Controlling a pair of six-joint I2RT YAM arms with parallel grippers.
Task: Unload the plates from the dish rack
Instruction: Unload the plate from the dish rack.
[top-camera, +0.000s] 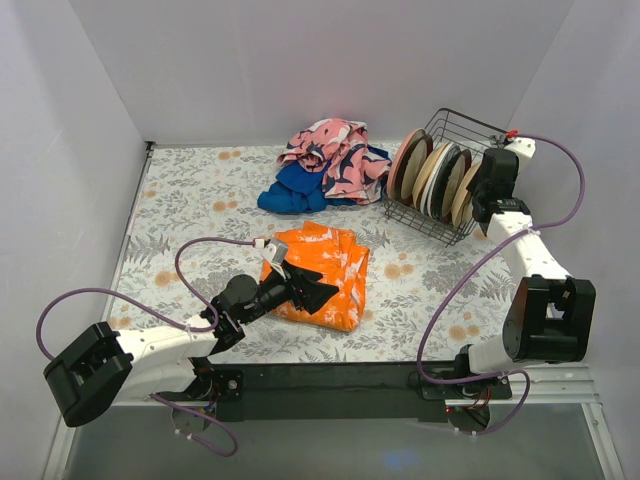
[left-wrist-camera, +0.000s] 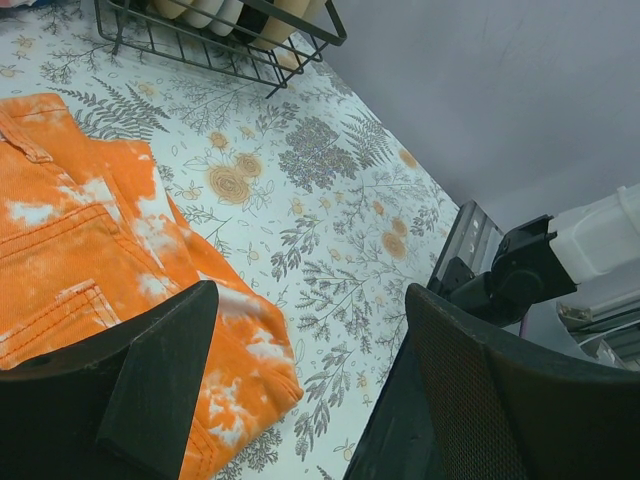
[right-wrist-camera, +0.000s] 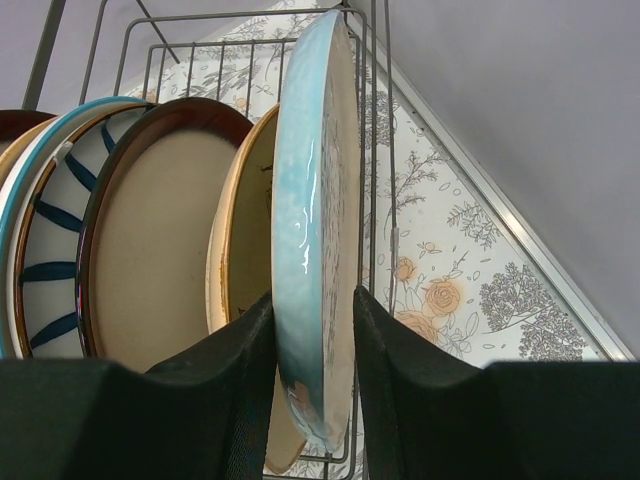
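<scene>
The dark wire dish rack (top-camera: 470, 128) stands at the back right with several plates (top-camera: 432, 172) upright in it. In the right wrist view the blue-cream plate (right-wrist-camera: 305, 180) is the end plate by the rack's wire wall (right-wrist-camera: 375, 150). Beside it stand a tan plate (right-wrist-camera: 245, 240), a dark-rimmed plate (right-wrist-camera: 150, 250) and a blue-striped plate (right-wrist-camera: 50, 250). My right gripper (right-wrist-camera: 313, 330) has one finger on each side of the blue-cream plate's rim and is not yet shut on it; it also shows in the top view (top-camera: 474, 205). My left gripper (top-camera: 325, 292) is open and empty over the orange cloth (left-wrist-camera: 80, 250), as the left wrist view (left-wrist-camera: 310, 300) shows.
The orange cloth (top-camera: 320, 265) lies flat in the middle of the floral table cover. A heap of pink and blue cloths (top-camera: 325, 165) sits just left of the rack. White walls close in the back and both sides. The right arm's base (left-wrist-camera: 530, 270) is near the front edge.
</scene>
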